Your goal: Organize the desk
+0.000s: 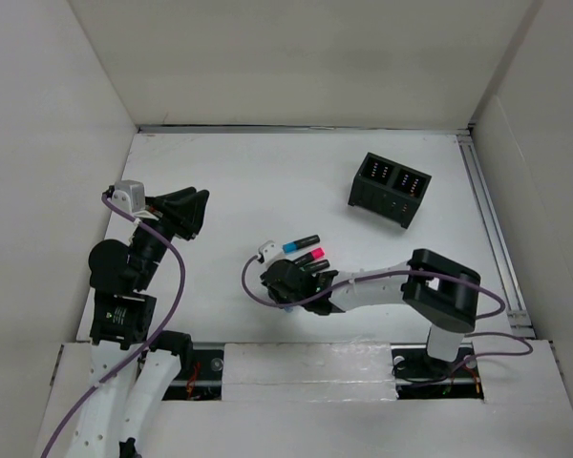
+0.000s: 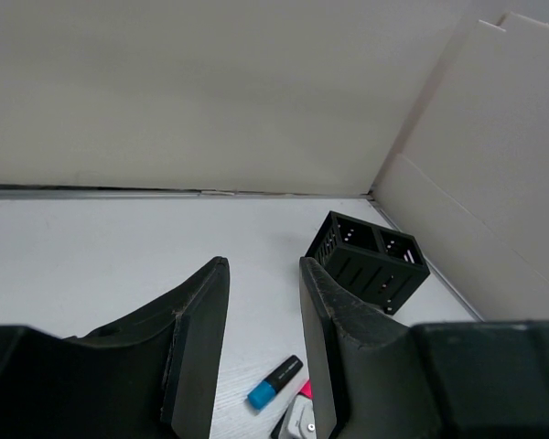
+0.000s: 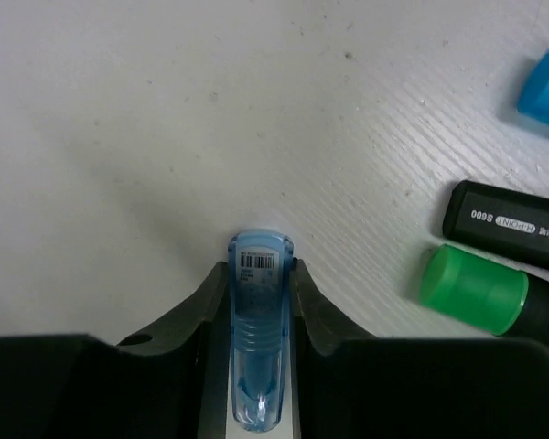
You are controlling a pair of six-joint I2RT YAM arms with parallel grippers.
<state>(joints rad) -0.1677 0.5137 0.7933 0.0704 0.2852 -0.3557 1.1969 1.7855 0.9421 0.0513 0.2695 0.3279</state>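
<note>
Pinching a translucent blue item [image 3: 259, 366] between its fingers, the right gripper [image 3: 259, 274] points down at the counter [image 1: 267, 181], near the middle of the front half. A barcode label shows on the item's top end; its lower end is just inside the frame edge, and I cannot tell what kind of thing it is. From above, the gripper body hides it almost fully.

Left gripper [image 2: 263, 270]: fingers spread, nothing between them, held above the counter's left side, close to the left wall panel [image 1: 57, 143].

Edges: white panels close the counter at the back and on both sides. A metal rail [image 1: 487, 219] runs along the right edge. The black holder box [image 1: 390, 189], two compartments, stands at back right, turned at an angle, near the rail but apart from it.

Open room: a broad bare stretch of counter lies between the left gripper and the box and runs to the back wall.

Just beside the right gripper lie the markers: blue-capped marker [image 1: 301, 243], pink-capped marker [image 1: 310, 255] and green-capped marker [image 3: 503, 224]. The green cap [image 3: 471, 291] shows in the right wrist view only. In the left wrist view the pink one is mostly hidden behind a finger.
</note>
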